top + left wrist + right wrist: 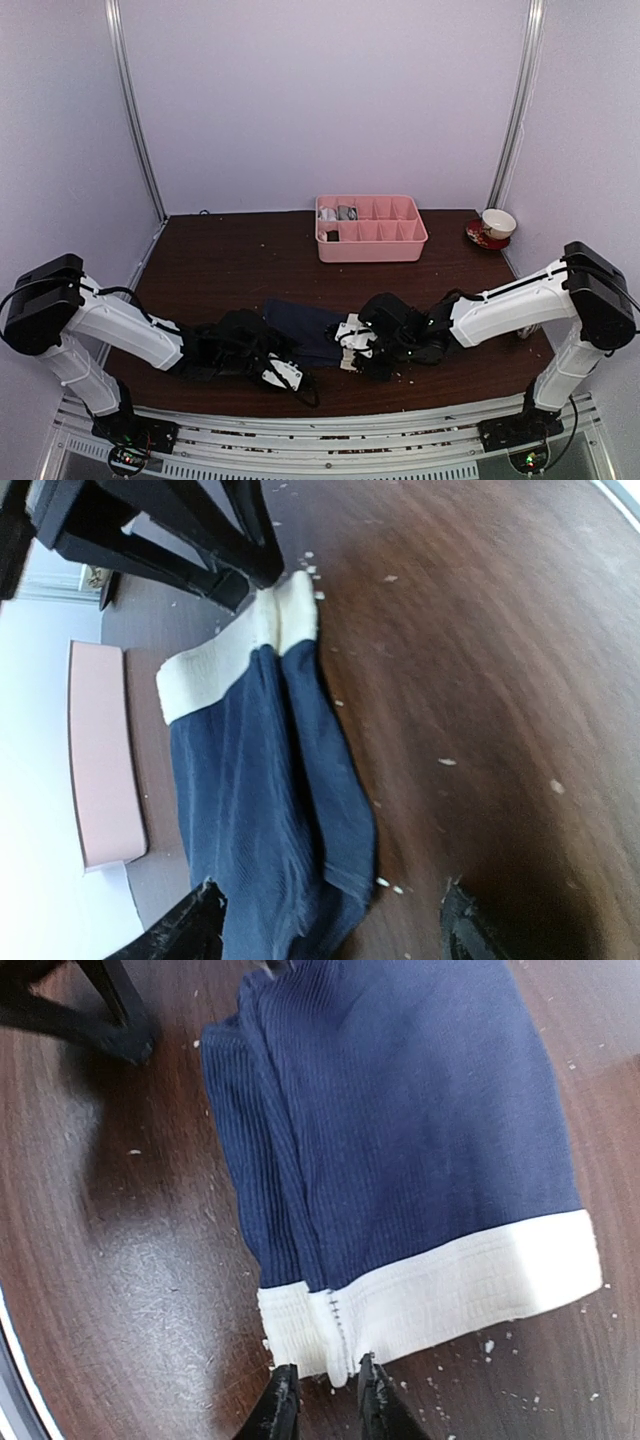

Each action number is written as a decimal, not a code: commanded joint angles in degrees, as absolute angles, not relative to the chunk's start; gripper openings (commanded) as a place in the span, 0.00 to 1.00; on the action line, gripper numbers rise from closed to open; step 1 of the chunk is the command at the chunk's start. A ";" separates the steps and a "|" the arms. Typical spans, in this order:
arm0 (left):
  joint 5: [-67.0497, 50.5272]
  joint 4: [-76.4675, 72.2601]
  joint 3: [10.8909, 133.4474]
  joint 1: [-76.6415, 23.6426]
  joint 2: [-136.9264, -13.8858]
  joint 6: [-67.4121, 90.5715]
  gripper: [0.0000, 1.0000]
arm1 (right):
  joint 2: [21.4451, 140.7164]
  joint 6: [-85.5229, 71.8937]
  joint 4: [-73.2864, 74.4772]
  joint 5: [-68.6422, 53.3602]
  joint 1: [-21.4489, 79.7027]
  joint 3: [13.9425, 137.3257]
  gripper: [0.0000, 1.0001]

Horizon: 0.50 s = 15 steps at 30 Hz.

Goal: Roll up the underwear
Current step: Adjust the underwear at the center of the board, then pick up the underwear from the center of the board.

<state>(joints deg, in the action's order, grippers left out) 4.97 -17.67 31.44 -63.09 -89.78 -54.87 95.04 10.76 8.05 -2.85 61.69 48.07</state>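
The navy underwear [308,328] lies flat on the dark wooden table, folded lengthwise into a narrow strip. Its cream-white waistband [450,1290] points toward my right arm. My left gripper [320,935] is open wide at the hem end, and the navy hem [330,880] lies between its fingers [175,930] without touching them. My right gripper [326,1405] stands slightly open at the waistband's folded corner, which sits just between the fingertips [280,1405]. In the top view the left gripper [270,345] and right gripper [350,342] bracket the cloth.
A pink compartment tray [372,243] stands at the back centre, with small grey and white bundles in its left compartments. A cup on a red saucer [494,226] sits at the back right. White crumbs speckle the table [220,270] near the waistband.
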 commanded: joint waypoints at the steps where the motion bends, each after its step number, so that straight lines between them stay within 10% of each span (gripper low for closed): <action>1: 7.39 -21.44 32.75 -62.84 -94.67 -52.51 0.75 | 90.70 11.00 8.28 -0.16 62.17 46.72 0.24; 15: 8.55 -18.76 34.20 -62.84 -98.26 -53.21 0.27 | 83.91 15.74 2.80 6.69 65.93 41.00 0.40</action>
<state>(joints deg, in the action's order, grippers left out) 7.44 -22.48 33.67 -63.09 -96.47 -53.45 86.96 12.82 6.26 2.39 64.25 43.35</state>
